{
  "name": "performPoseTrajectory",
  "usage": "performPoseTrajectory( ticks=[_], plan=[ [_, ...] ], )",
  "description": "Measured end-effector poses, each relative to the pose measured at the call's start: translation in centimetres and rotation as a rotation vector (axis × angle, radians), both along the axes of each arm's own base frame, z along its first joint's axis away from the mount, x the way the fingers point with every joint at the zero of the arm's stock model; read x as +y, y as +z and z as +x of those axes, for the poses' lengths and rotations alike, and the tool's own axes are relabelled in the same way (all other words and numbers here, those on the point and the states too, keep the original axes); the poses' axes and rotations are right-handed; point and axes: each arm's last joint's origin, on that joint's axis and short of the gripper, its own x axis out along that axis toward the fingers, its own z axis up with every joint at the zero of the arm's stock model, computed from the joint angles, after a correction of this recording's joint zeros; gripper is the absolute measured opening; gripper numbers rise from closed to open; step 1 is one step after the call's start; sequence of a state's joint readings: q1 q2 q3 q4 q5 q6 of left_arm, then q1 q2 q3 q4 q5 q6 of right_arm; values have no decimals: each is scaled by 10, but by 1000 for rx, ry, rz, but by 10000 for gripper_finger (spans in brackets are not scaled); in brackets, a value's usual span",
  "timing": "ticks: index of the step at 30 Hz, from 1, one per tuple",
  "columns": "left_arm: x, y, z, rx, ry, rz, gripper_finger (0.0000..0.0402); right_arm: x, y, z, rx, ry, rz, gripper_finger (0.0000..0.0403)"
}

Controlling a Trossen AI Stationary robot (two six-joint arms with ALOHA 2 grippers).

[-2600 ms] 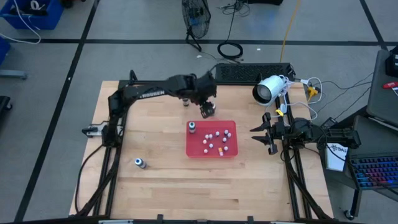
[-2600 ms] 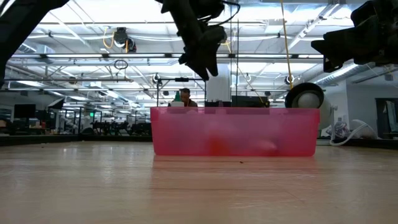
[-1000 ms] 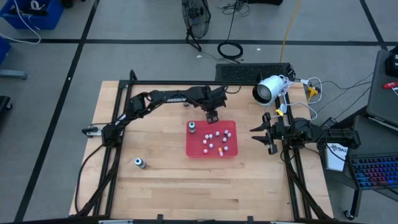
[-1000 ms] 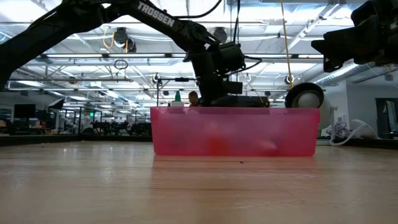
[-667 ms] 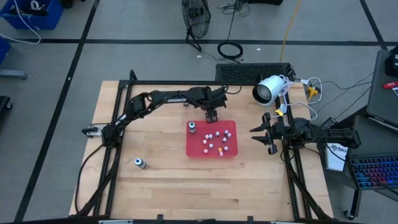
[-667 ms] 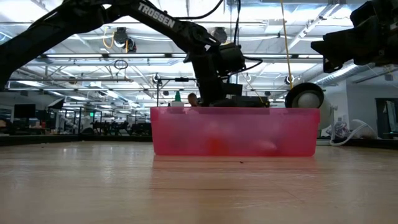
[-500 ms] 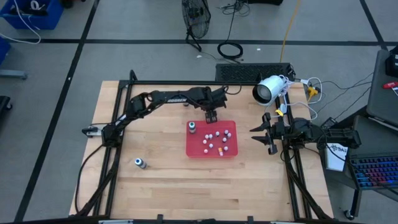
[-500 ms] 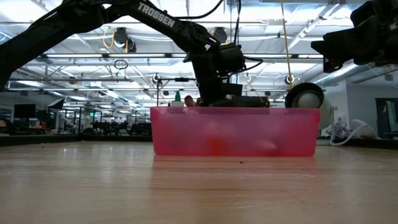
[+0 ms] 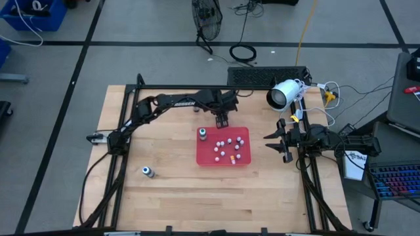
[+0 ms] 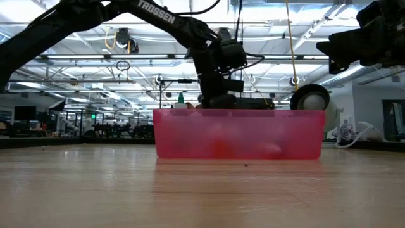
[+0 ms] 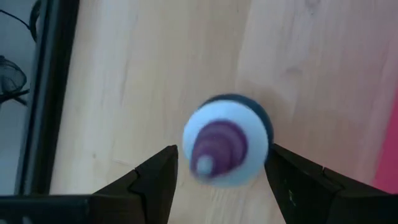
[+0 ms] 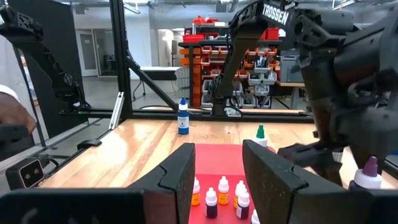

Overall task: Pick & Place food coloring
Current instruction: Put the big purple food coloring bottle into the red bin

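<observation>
Left end effector (image 11: 217, 171), fingers spread, straddles the purple-tipped food coloring bottle (image 11: 225, 140) standing on the surface beside the red tray (image 9: 223, 159); centre it, descend, then clench. Right end effector (image 9: 279, 139) waits released beside the tray

Translucent glossy plastic tray (image 10: 239, 133) on smooth pale wood table (image 9: 170, 190).

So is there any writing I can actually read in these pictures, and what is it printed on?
"TROSSEN": white letters on the left arm, clear in the low view and the right wrist view.
The same arm's lettering in the high view: too small to read.
The bottles in the red tray: no readable labels.
Nothing else legible.
</observation>
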State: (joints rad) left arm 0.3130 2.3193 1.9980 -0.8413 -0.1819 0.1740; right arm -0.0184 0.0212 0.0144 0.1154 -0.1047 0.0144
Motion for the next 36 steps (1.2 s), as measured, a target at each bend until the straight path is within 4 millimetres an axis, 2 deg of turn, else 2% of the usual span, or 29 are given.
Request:
performPoseTrajectory(
  ticks=[9, 36],
  plan=[
    [-4, 17, -2, -19, -84, 16, 239, 0, 0, 0, 0, 1, 0, 126],
    [-5, 19, 6, -106, -145, 5, 239, 0, 0, 0, 1, 0, 0, 125]
  ],
)
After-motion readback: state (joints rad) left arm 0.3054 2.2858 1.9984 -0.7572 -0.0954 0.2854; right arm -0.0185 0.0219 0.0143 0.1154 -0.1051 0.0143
